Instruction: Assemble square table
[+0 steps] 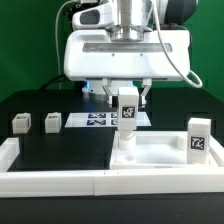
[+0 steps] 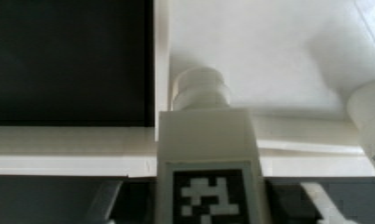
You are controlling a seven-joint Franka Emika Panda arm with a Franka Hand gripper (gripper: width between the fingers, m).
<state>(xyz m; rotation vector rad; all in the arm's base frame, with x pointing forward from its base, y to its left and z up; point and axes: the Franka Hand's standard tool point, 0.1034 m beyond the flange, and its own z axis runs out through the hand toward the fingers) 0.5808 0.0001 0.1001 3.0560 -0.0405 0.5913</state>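
Judging by the exterior view, a leg block [image 1: 127, 108] is gripped upright by the jaws over the white slab [image 1: 165, 152], which lies on the desk [image 1: 60, 145] toward the exterior view's right. In the wrist view the leg's screw tip [image 2: 198, 85] seemingly is still just above the slab [image 2: 282, 60]; it should be kept plumb and pressed lightly while turned.

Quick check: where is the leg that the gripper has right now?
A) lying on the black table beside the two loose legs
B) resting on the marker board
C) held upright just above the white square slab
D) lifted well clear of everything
C: in the exterior view the gripper flanks the leg block, which hangs upright with its lower end still just above the square slab.
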